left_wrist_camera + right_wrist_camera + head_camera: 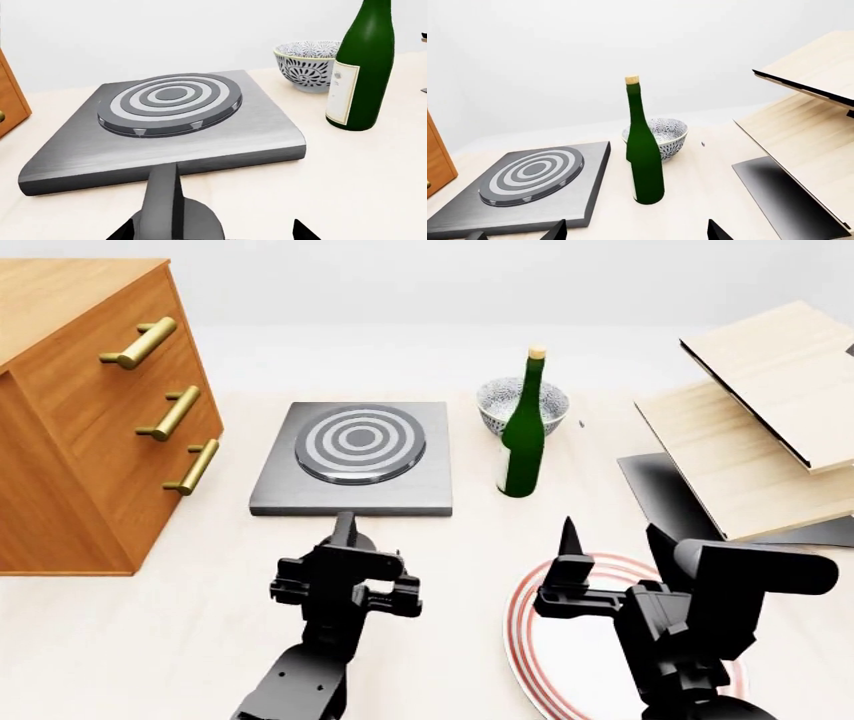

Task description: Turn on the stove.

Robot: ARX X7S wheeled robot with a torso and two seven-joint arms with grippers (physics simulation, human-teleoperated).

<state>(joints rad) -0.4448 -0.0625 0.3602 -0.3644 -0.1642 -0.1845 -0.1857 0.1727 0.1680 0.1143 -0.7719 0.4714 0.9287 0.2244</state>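
The stove (354, 485) is a flat dark-grey slab with a round burner (358, 442) of dark and pale rings, at the middle of the table. It also shows in the left wrist view (220, 140) and the right wrist view (560, 200). A rounded grey knob (175, 210) with a raised ridge lies on the table just before the slab's front edge. My left gripper (210, 234) is open around it, with the fingertips wide apart and not touching it. In the head view the left gripper (350, 545) covers the knob. My right gripper (610, 542) is open and empty, over the plate.
A wooden drawer cabinet (80, 410) stands left of the stove. A green bottle (523, 435) and a patterned bowl (505, 400) stand to its right. A red-rimmed white plate (534, 640) lies at the front right. Pale wooden boards (747, 450) and a dark sheet (667, 500) lie at the right.
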